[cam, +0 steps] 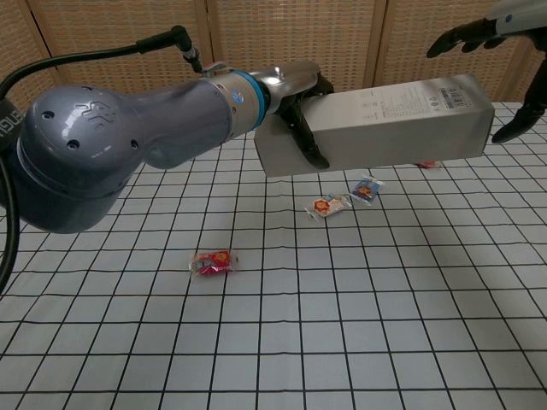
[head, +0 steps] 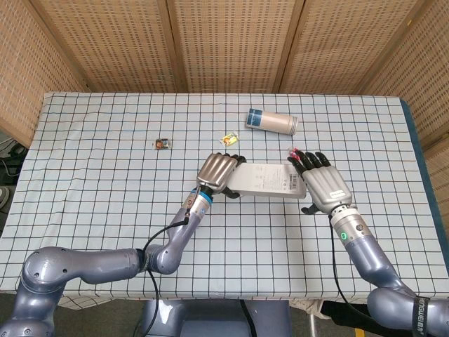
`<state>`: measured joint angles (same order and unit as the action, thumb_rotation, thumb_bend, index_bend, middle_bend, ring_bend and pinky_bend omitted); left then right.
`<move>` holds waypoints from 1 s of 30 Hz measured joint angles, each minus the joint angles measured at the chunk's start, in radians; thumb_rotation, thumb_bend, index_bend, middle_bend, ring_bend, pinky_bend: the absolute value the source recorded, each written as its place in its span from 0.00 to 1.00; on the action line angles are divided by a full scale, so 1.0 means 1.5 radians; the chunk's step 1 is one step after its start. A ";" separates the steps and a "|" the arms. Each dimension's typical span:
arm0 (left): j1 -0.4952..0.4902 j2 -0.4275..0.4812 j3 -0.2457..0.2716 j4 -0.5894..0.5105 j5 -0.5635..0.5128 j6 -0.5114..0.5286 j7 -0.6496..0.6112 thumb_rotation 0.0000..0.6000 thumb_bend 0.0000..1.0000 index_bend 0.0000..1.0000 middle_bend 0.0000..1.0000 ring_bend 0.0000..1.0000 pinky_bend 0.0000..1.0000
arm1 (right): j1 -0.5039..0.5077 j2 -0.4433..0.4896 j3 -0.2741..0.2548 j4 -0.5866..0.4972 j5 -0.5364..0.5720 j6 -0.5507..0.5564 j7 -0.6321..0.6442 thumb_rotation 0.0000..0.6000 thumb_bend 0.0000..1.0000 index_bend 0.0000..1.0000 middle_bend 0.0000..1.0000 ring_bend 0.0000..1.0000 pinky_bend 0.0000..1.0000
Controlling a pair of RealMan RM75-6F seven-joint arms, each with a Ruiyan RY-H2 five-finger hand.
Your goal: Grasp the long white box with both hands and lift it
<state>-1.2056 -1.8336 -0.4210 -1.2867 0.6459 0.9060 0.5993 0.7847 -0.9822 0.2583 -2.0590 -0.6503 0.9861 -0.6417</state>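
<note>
The long white box (head: 268,180) hangs above the table, roughly level. My left hand (head: 219,173) grips its left end, fingers wrapped over the top edge. In the chest view the box (cam: 385,120) crosses the upper middle, with the left hand (cam: 295,98) clamped on its near end. My right hand (head: 325,187) sits at the box's right end with its fingers spread. In the chest view the right hand's fingers (cam: 466,36) hover above the box's far corner and the thumb stands just off the end face, with a visible gap.
A blue-and-white tube (head: 272,121) lies at the back of the checked tablecloth. Small wrapped candies are scattered about: a red one (cam: 213,261), two under the box (cam: 329,205) (cam: 367,189), and others at the back (head: 162,144) (head: 229,140). Wicker screens stand behind the table.
</note>
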 measured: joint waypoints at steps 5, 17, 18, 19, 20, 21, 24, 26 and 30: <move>-0.005 0.000 0.002 -0.015 -0.008 0.009 0.002 1.00 0.05 0.67 0.52 0.48 0.54 | 0.040 -0.047 -0.012 0.034 0.074 0.016 -0.028 1.00 0.00 0.00 0.00 0.00 0.00; -0.015 -0.012 0.005 -0.023 -0.005 0.036 -0.003 1.00 0.06 0.67 0.52 0.49 0.54 | 0.110 -0.108 -0.022 0.072 0.190 0.055 -0.056 1.00 0.00 0.00 0.00 0.00 0.00; -0.016 -0.014 0.005 -0.022 -0.005 0.036 -0.004 1.00 0.05 0.67 0.52 0.49 0.54 | 0.113 -0.111 -0.022 0.073 0.194 0.058 -0.057 1.00 0.00 0.00 0.00 0.00 0.00; -0.017 -0.015 0.005 -0.022 -0.005 0.037 -0.004 1.00 0.05 0.67 0.52 0.49 0.54 | 0.116 -0.114 -0.023 0.075 0.196 0.060 -0.058 1.00 0.00 0.00 0.00 0.00 0.00; -0.018 -0.016 0.005 -0.021 -0.005 0.038 -0.004 1.00 0.05 0.67 0.52 0.49 0.54 | 0.120 -0.117 -0.023 0.078 0.198 0.062 -0.060 1.00 0.00 0.00 0.00 0.00 0.00; -0.018 -0.016 0.005 -0.021 -0.006 0.038 -0.004 1.00 0.05 0.67 0.52 0.49 0.54 | 0.122 -0.118 -0.024 0.081 0.197 0.063 -0.060 1.00 0.00 0.01 0.01 0.00 0.00; -0.019 -0.016 0.004 -0.022 -0.005 0.039 -0.008 1.00 0.05 0.66 0.52 0.49 0.54 | 0.124 -0.122 -0.025 0.091 0.187 0.063 -0.056 1.00 0.09 0.29 0.24 0.15 0.02; -0.019 -0.015 0.004 -0.022 -0.003 0.039 -0.009 1.00 0.03 0.64 0.50 0.49 0.54 | 0.123 -0.125 -0.026 0.098 0.172 0.063 -0.050 1.00 0.27 0.56 0.50 0.41 0.18; -0.018 -0.008 0.005 -0.026 0.001 0.035 -0.014 1.00 0.00 0.52 0.42 0.44 0.53 | 0.119 -0.126 -0.031 0.112 0.151 0.055 -0.032 1.00 0.42 0.70 0.63 0.59 0.39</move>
<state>-1.2332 -1.8462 -0.4135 -1.3254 0.6472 0.9582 0.5787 0.9627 -1.1712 0.2112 -1.8914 -0.4240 1.0693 -0.6896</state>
